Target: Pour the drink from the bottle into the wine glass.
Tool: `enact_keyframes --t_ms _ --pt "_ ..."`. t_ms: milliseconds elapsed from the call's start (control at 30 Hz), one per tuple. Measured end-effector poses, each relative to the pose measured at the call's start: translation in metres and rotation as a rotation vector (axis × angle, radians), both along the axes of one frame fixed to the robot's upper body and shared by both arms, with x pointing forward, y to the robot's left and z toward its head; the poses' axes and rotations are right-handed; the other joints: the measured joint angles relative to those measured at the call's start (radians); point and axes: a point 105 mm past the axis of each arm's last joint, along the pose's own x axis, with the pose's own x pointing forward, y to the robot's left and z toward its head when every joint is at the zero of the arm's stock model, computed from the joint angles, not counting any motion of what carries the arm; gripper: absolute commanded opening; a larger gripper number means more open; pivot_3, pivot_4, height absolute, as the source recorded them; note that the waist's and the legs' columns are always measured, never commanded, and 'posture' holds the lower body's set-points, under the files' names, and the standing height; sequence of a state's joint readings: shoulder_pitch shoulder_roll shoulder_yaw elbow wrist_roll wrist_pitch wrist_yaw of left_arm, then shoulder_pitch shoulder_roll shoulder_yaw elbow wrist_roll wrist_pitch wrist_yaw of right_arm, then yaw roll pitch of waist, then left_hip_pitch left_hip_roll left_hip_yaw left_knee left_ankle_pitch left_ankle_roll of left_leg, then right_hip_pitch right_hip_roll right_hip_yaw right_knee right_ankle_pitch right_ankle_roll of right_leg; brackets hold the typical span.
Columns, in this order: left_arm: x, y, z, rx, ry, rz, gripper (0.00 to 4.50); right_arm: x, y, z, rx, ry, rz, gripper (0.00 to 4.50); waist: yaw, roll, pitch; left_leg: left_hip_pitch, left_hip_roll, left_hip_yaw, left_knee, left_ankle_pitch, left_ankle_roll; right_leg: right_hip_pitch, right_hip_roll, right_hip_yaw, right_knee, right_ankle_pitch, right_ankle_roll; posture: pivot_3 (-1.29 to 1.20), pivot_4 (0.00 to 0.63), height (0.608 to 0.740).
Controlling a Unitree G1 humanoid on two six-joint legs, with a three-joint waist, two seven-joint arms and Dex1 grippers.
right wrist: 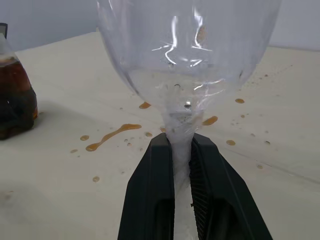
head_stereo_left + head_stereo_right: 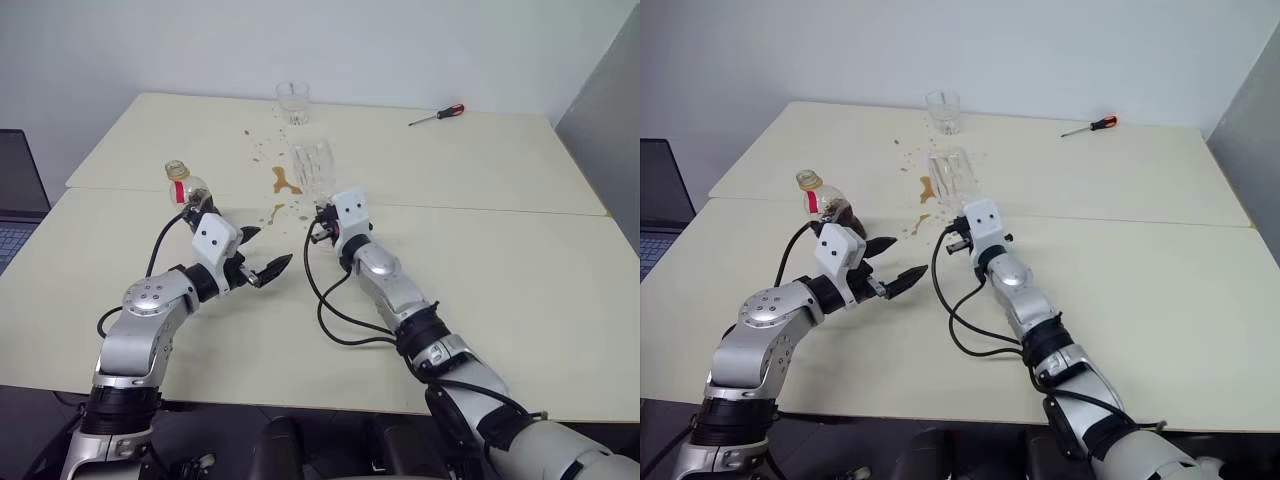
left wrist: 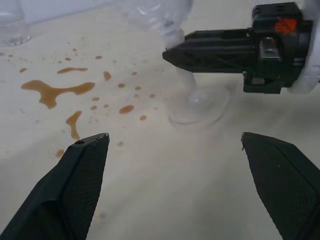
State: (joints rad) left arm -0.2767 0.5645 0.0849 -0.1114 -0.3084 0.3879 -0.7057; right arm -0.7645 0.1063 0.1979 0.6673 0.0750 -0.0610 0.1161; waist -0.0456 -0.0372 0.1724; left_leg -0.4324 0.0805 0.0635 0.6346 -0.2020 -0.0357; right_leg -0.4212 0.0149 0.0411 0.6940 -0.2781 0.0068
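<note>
The wine glass point(image 2: 312, 166) stands upright near the table's middle, its round foot point(image 3: 198, 105) on the tabletop. My right gripper point(image 1: 181, 150) is shut on its thin stem just under the clear bowl point(image 1: 185, 50). The bottle point(image 2: 183, 187), small and clear with a red strip and a yellow top, stands to the left behind my left wrist. The dark brown drink point(image 1: 14, 95) fills its lower part. My left gripper point(image 2: 268, 247) is open between the bottle and the glass, nothing between its fingers point(image 3: 80, 175).
Brown spills point(image 2: 285, 182) and droplets lie on the table around and behind the glass. A short clear tumbler point(image 2: 293, 100) stands at the back. A red-handled screwdriver point(image 2: 437, 114) lies at the back right. A laptop point(image 2: 15, 195) sits off the left edge.
</note>
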Motion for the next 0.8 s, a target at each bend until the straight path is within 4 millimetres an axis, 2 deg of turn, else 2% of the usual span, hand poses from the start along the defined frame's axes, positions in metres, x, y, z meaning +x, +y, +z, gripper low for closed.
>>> enact_keyframes --t_ms 133,467,567,667,800 --pt "0.004 0.003 -0.001 -0.003 0.003 0.015 4.5 -0.009 -0.011 -0.008 -0.013 -0.021 0.005 0.18 0.007 0.0 0.0 0.0 0.0 0.0 0.0 0.0 0.0 0.0 0.0 0.0 0.0 0.0 0.0 0.0 0.15 0.74" --pt "0.007 0.009 0.002 0.003 -0.02 0.048 4.5 -0.014 -0.01 -0.013 -0.079 0.021 0.067 0.18 0.007 -0.001 -0.001 0.004 0.0 0.0 0.001 0.001 0.0 0.001 0.0 0.0 0.003 0.0 0.0 0.0 0.15 0.74" --pt "0.008 0.012 0.006 0.0 -0.045 0.065 4.5 -0.015 -0.009 -0.017 -0.094 0.045 0.082 1.15 0.007 -0.002 -0.001 0.004 0.0 0.0 0.001 0.001 0.0 0.001 0.0 0.001 0.003 0.0 -0.001 0.0 0.15 0.74" --pt "0.01 0.019 0.01 -0.012 -0.071 0.104 4.5 -0.019 -0.011 -0.04 -0.124 0.13 0.088 2.14 0.007 -0.001 -0.001 0.002 0.0 0.0 0.001 0.001 0.0 0.0 0.0 0.001 0.003 0.0 -0.001 0.0 0.15 0.74" --pt "0.011 0.022 0.011 -0.035 -0.08 0.133 4.5 -0.018 -0.015 -0.036 -0.131 0.125 0.09 3.55 0.008 -0.001 -0.001 0.001 0.0 0.0 0.001 0.001 -0.001 -0.001 0.0 0.001 0.002 0.0 -0.001 0.0 0.15 0.74"
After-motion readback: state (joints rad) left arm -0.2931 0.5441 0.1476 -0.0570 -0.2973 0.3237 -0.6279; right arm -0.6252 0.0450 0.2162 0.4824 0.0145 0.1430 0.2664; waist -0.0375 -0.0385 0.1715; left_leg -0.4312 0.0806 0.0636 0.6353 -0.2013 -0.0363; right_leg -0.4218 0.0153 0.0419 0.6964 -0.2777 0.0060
